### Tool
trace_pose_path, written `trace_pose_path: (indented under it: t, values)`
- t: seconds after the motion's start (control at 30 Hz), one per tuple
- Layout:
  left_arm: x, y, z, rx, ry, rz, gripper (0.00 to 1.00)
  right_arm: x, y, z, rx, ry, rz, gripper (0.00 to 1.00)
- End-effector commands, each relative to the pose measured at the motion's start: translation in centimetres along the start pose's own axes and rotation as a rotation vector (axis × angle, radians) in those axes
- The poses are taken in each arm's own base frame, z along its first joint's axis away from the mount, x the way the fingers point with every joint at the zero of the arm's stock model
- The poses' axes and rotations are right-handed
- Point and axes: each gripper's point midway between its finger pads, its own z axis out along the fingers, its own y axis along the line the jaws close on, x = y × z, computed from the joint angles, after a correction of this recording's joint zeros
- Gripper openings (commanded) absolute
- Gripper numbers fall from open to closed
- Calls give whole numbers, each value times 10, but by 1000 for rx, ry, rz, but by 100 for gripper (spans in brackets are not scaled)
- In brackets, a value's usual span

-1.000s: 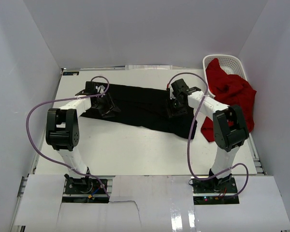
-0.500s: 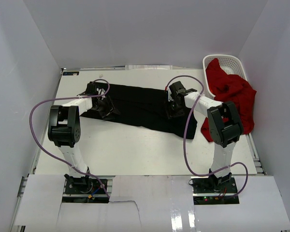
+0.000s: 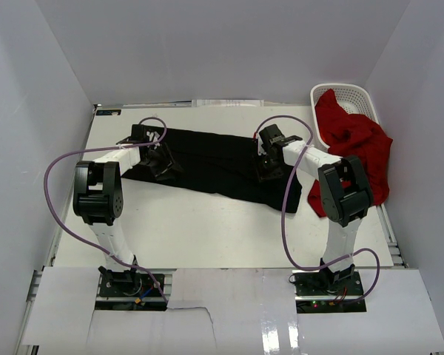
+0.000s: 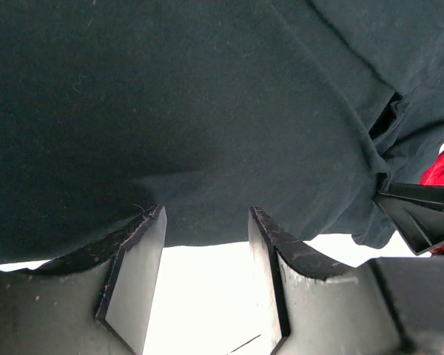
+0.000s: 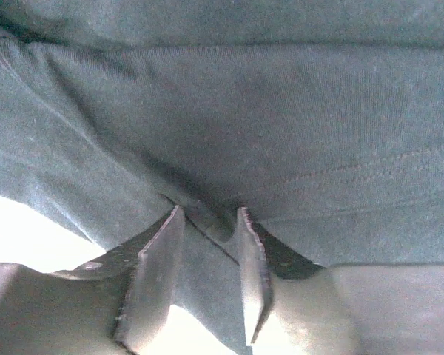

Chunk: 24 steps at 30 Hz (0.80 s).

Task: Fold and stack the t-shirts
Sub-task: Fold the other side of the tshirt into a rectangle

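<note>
The black t-shirt [image 3: 214, 163] lies spread in a long band across the middle of the white table [image 3: 207, 222]. My left gripper [image 3: 163, 164] is low at its left end. In the left wrist view the gripper [image 4: 206, 218] is open, its tips at the shirt's [image 4: 207, 111] near edge, with bare table between the fingers. My right gripper [image 3: 265, 168] is at the shirt's right part. In the right wrist view it [image 5: 207, 218] is closing on a fold of the black cloth [image 5: 244, 111]. The red t-shirt [image 3: 355, 144] hangs out of the basket at the right.
The white lattice basket [image 3: 348, 92] stands at the back right corner. The red cloth spills from it onto the table's right edge. White walls enclose the table on three sides. Purple cables loop beside both arms.
The right gripper has come down a little on the black shirt. The left gripper has barely moved.
</note>
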Motion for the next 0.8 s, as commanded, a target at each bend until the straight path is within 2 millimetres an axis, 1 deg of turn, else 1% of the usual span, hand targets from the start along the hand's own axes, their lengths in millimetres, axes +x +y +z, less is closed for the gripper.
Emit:
trace_pose_path:
  t: [0.0,0.07,0.13,0.17,0.2,0.3,0.37,0.47,0.5,0.57,0.6,0.63,0.7,0.73,0.77]
  values:
    - [-12,-7,-8,10,-32,25,59,-3,1,-17,15,-24,-13,40]
    - [-12,-7,-7,11,-31,22,58,-2,0,-16,19,-14,-13,38]
    - [-13,-7,-8,10,-33,23,58,-2,-1,-15,24,-13,-13,32]
    - [-12,-7,-8,10,-32,28,58,-3,-1,-15,28,-15,-15,24]
    - [-13,-7,-8,8,-33,28,59,-3,-2,-15,32,-13,-15,19]
    - [-14,-5,-8,6,-33,29,58,-5,-1,-16,28,-10,-17,11]
    - [-14,-4,-8,4,-29,25,58,-9,-1,-17,27,-16,-17,8]
    - [-14,-4,-8,5,-27,26,58,-21,3,-22,20,-35,-27,8]
    - [-14,-4,-8,5,-28,28,58,-33,5,-29,16,-54,-30,8]
    - [-14,-4,-8,4,-26,27,58,-45,4,-32,28,-68,-42,8]
    - [-14,-4,-7,5,-25,27,58,-60,6,-39,27,-101,-50,8]
    - [-14,-4,-7,6,-23,26,58,-65,5,-36,35,-102,-55,8]
    - [-13,-4,-7,8,-22,28,58,-79,5,-37,39,-119,-64,8]
    - [-13,-4,-7,9,-20,27,58,-93,7,-36,35,-139,-69,8]
    - [-13,-3,-7,7,-19,28,58,-100,8,-35,32,-149,-75,8]
